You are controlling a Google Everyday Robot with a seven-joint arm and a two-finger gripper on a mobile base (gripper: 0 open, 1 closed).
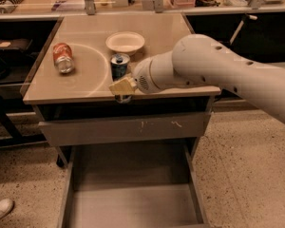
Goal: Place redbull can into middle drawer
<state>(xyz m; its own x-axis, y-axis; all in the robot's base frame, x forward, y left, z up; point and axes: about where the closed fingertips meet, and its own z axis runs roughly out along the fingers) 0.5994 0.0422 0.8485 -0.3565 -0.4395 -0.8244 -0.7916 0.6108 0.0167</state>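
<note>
Grey metal, the middle drawer (133,208) lies open at the frame's bottom. Above it, at the counter's (85,87) front edge, the tool (122,87) overlaps the upright redbull can (119,64) just behind it; whether it grips cannot be told. A pale bowl (125,42) sits farther back.

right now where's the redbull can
The redbull can is upright mid-view at the front edge of the table, held by the gripper, just in front of the white bowl, right of the tipped red soda can.
</note>
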